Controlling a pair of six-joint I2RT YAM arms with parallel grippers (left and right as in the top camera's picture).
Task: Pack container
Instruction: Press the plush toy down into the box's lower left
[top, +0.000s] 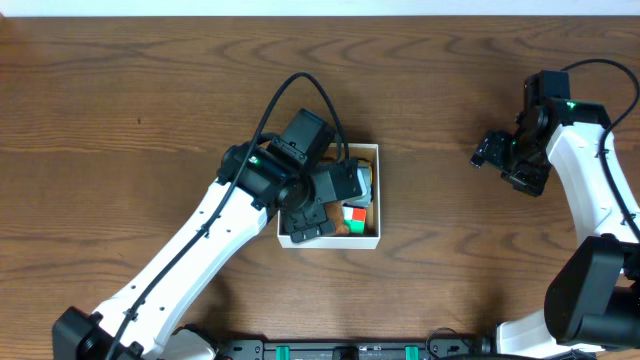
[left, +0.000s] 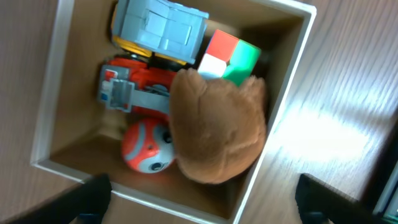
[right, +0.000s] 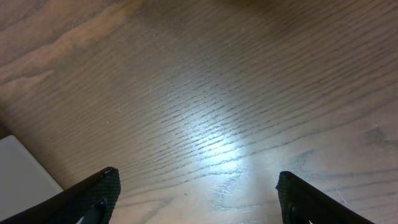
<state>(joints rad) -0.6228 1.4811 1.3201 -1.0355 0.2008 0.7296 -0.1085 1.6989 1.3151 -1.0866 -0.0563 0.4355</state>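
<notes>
Sitting near the middle of the bench (top: 120, 90), a little to the right, the container (top: 379, 205) is a shallow square box of thin cardboard, white outside and brown inside, and it is already quite full. In the left wrist view I see inside it a blue-grey toy truck (left: 161, 31), a cube with coloured faces (left: 227, 53), an orange-red toy vehicle (left: 134, 90), a small orange ball with a face (left: 146, 146) and a brown plush (left: 217, 127) that lies on top of the others and reaches almost to one wall. I think the box will be light even with the toys, but the walls are thin and will bend or crease if they are squeezed in the middle. A better place to take hold is a wall close to a corner, where the cardboard is stiffer, one finger inside and one outside. The plush is soft and may spring up again if it is pressed. The plastic toys are hard and smooth, so they may slide if the box tilts. The left pincer (left: 202, 202) hangs directly over the box with its fingers spread wide and nothing between them. The right pincer (top: 500, 155) is well apart at the far right, also wide open and empty, above bare wood.
</notes>
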